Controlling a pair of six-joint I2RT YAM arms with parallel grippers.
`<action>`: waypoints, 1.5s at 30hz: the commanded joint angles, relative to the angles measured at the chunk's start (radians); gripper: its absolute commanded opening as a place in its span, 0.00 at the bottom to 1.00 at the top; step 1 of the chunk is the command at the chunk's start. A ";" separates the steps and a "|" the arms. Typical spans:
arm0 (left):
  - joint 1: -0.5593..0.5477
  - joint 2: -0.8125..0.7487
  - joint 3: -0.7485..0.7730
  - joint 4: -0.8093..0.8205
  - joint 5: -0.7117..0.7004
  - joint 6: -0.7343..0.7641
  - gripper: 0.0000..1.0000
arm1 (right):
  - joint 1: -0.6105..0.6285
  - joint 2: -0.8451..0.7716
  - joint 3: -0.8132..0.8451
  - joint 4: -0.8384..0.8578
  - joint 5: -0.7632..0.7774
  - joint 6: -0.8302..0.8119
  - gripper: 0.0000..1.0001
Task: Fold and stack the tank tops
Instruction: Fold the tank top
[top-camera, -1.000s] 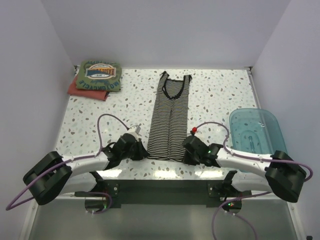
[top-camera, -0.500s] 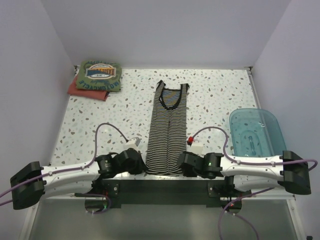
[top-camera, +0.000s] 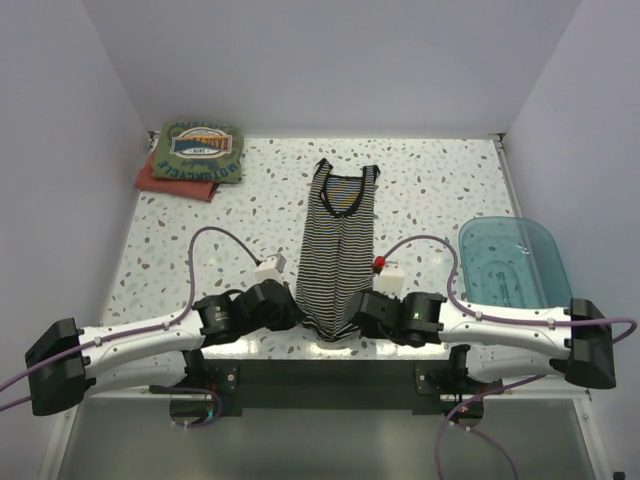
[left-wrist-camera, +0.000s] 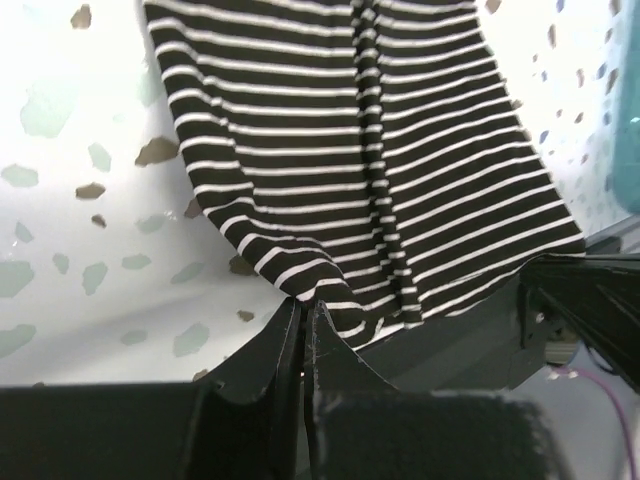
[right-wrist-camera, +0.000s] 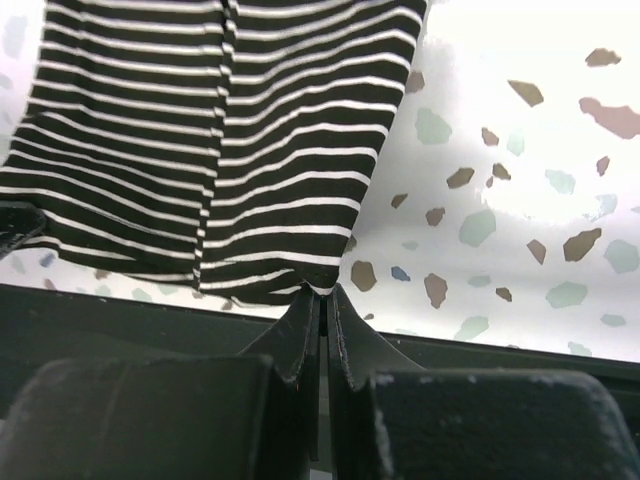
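Observation:
A black-and-white striped tank top (top-camera: 338, 245) lies lengthwise down the middle of the table, neck at the far end. Its hem is lifted at the near edge. My left gripper (top-camera: 290, 312) is shut on the hem's left corner (left-wrist-camera: 300, 290). My right gripper (top-camera: 362, 312) is shut on the hem's right corner (right-wrist-camera: 322, 285). Between the two the hem sags in a dip (top-camera: 336, 330). At the far left corner an olive green tank top (top-camera: 198, 152) with a printed graphic lies folded on a folded red one (top-camera: 178, 183).
A translucent blue plastic basket (top-camera: 512, 262) stands at the right side of the speckled table (top-camera: 200, 230). The black mounting bar (top-camera: 330, 385) of the arm bases runs along the table's near edge, just below the hem.
Both grippers drew the striped top toward the near edge, then came closer together and lifted the hem, which now sags between them. The neck end slid nearer.

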 joint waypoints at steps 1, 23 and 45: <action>0.049 0.023 0.083 0.010 -0.050 0.038 0.00 | -0.054 0.013 0.075 -0.033 0.085 -0.039 0.00; 0.435 0.563 0.494 0.299 0.124 0.300 0.00 | -0.645 0.350 0.343 0.254 -0.162 -0.553 0.00; 0.657 1.080 0.884 0.463 0.338 0.381 0.01 | -0.919 0.822 0.719 0.380 -0.368 -0.679 0.02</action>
